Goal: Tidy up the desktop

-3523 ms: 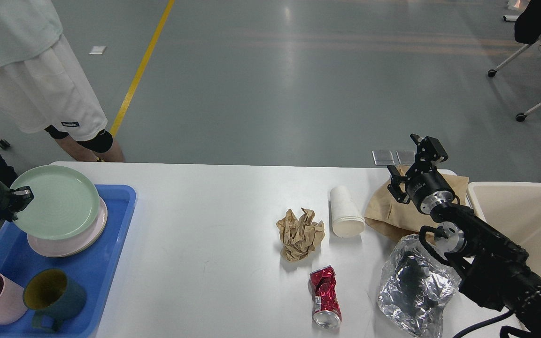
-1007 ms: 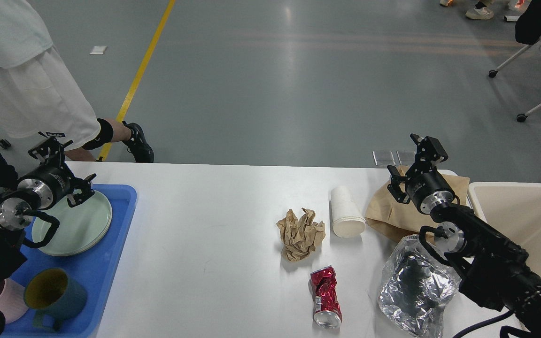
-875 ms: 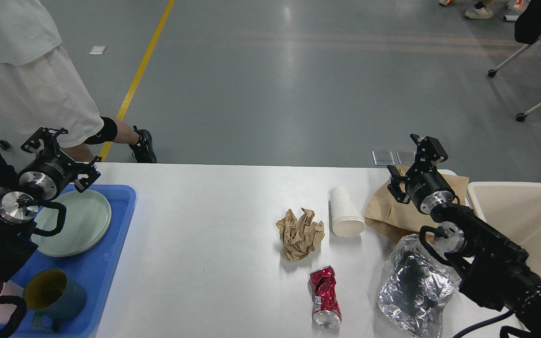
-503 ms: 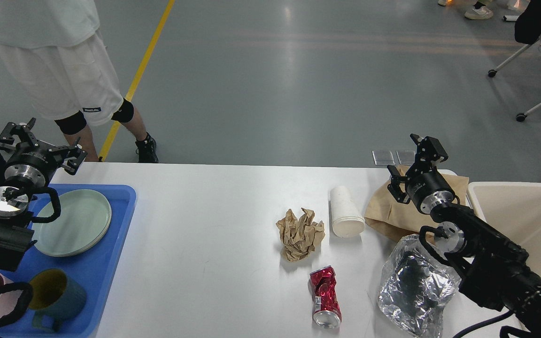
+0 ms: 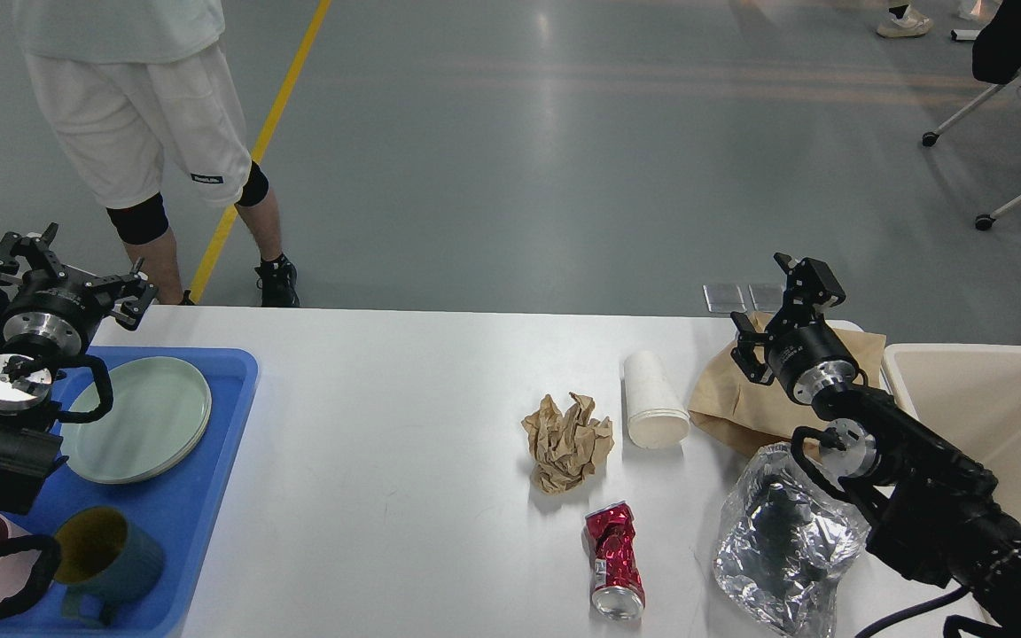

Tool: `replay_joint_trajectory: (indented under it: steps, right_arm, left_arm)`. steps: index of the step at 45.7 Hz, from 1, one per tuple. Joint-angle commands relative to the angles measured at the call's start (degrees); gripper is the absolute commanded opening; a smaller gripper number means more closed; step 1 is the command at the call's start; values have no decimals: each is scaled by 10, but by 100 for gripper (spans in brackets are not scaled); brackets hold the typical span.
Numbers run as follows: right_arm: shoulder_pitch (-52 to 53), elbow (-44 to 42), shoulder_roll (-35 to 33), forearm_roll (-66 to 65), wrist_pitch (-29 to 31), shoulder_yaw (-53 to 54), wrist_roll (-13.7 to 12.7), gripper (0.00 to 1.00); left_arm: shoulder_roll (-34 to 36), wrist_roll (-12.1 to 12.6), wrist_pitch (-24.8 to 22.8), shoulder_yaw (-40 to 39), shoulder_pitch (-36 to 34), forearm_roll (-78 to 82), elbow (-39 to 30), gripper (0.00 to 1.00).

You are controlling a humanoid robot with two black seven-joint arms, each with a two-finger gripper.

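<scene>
Table (image 5: 386,443) fills lower half of our view, smooth, rigid. Trash near table's middle: crumpled paper (image 5: 566,439), crushed can (image 5: 614,558), light, grip midbody. Our left pincer (image 5: 67,275) spread, empty; right pincer (image 5: 781,310) spread, empty.

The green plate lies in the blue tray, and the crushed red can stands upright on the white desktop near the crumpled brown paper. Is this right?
Not quite. The head view shows the crushed red can lying on its side, not upright, on the white desktop near the crumpled brown paper. The green plate does lie in the blue tray.
</scene>
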Motion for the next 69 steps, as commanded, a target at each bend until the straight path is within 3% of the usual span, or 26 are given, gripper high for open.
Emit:
replay_joint_trajectory:
  steps: [1,10,23,33,37,45,52,63,69]
  right_arm:
    - [0,0,0,0,0,0,0,100]
    - [0,0,0,0,1,0,0,100]
    - [-1,0,0,0,0,0,0,100]
    - [-1,0,0,0,1,0,0,100]
    - [0,0,0,0,0,0,0,100]
    - [-1,0,0,0,0,0,0,100]
    - [-1,0,0,0,0,0,0,100]
    - [-1,0,0,0,0,0,0,100]
    - [-1,0,0,0,0,0,0,100]
  left_arm:
    - [-3,0,1,7,-1,2,0,96]
    - [-1,-4,-8,8,-20,5,-7,96]
    - [-11,-40,-8,25,-40,7,-7,96]
    - [-39,-50,-90,125,-35,9,-6,96]
    - [-53,-87,-112,126,-17,9,-6,96]
    - [-73,-219,-150,134,16,9,-6,96]
    - [-91,-297,-168,137,42,9,-6,96]
    - [-96,-299,-131,138,40,16,-3,96]
    - [-95,-288,-119,139,39,18,-3,96]
